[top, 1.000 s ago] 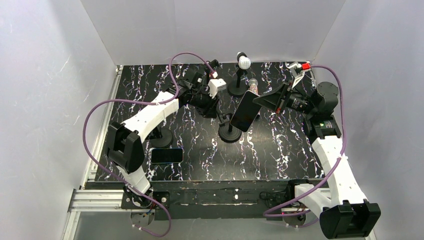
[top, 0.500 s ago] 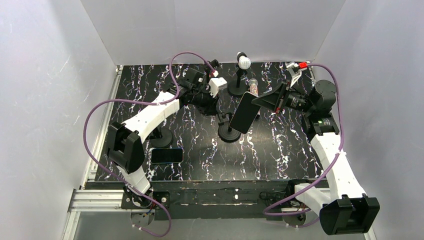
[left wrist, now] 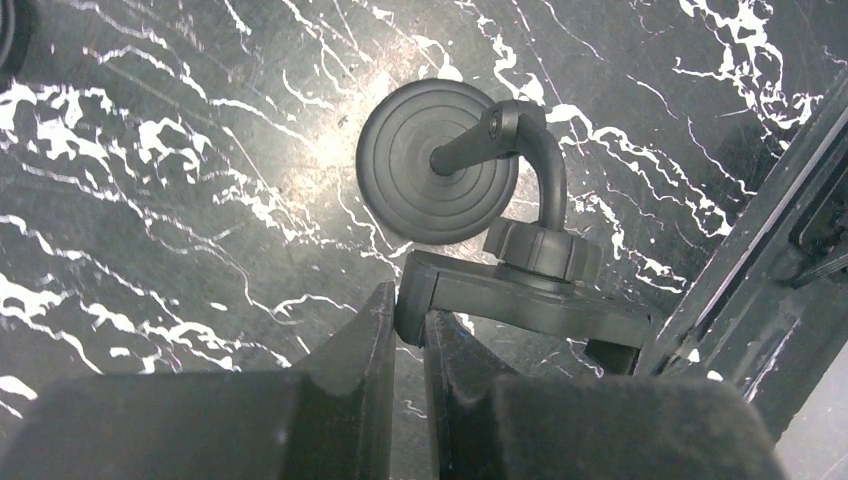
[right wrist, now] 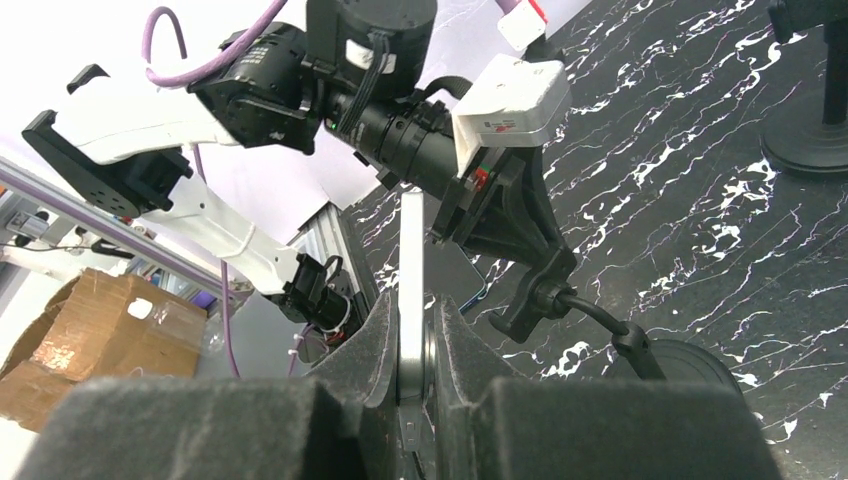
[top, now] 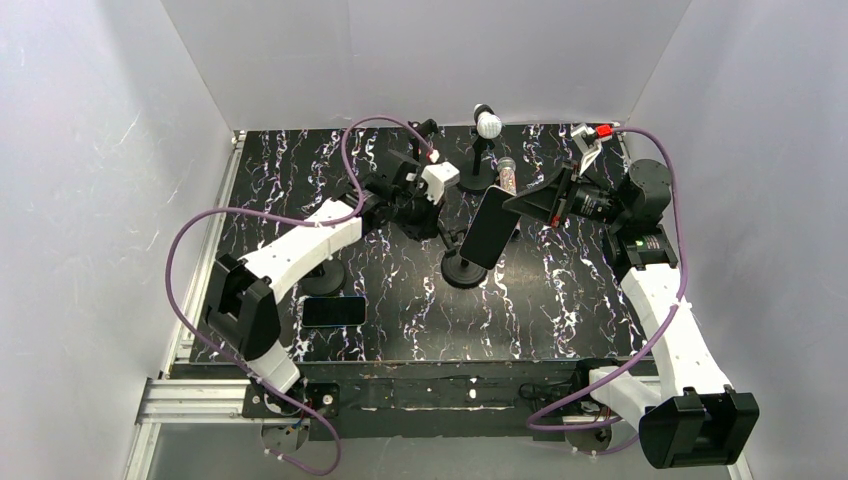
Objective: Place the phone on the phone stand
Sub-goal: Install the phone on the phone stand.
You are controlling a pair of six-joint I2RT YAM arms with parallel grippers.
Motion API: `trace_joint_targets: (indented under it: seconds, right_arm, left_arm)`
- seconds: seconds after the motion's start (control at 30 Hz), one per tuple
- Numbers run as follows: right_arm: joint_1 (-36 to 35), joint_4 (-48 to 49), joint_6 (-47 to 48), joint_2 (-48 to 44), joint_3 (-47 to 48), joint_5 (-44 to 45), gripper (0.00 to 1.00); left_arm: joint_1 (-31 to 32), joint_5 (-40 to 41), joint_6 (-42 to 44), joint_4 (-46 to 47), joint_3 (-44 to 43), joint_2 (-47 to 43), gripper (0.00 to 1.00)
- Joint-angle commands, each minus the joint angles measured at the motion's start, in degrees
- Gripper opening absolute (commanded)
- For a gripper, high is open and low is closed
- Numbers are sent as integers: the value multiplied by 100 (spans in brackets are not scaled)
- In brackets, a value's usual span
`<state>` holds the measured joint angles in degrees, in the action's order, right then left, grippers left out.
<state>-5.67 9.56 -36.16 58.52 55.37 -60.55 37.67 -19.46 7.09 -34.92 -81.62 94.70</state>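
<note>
On the black marbled table [top: 560,300], the job stood at the fitting step: both arms met over the middle, one steadying the mount, the other bringing the handset in.

The right claw [right wrist: 415,330] was clamped tight on the phone [right wrist: 410,250], holding it by one edge. The phone hung tilted in the air, just above and beside the phone stand [top: 460,268], not yet seated in it. The left claw [left wrist: 410,310] was nearly closed, pinching one end of the cradle [left wrist: 530,300] at the top of the stand.

The next move probably called for lining the phone's flat back up with the cradle and easing it between the cradle's side grips while the left claw kept the stand from turning.

A second phone [top: 335,311] lay flat near the left arm.

The cradle showed from above, to the left of the tilted phone. The right wrist camera saw the phone only edge-on. How wide the cradle's grips stood could not be made out.
</note>
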Motion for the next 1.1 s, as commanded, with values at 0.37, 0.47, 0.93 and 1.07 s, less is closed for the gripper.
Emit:
trace_joint_targets:
  seconds: [0.37, 0.47, 0.93, 1.07]
  right_arm:
    - [-492, -931, 1237, 84, 640, 288, 1]
    - [-765, -947, 1478, 144, 691, 345, 1]
    - [-1888, -754, 3258, 267, 545, -193, 1]
    - [-2118, -806, 3939, 416, 542, -645, 1]
  left_arm:
    - [590, 1999, -2278, 371, 817, -1236, 0]
    - [659, 2178, -2488, 470, 967, -1360, 0]
    - [680, 1388, -1797, 789, 1467, -1733, 8]
    - [680, 1190, -1723, 836, 1519, -1709, 0]
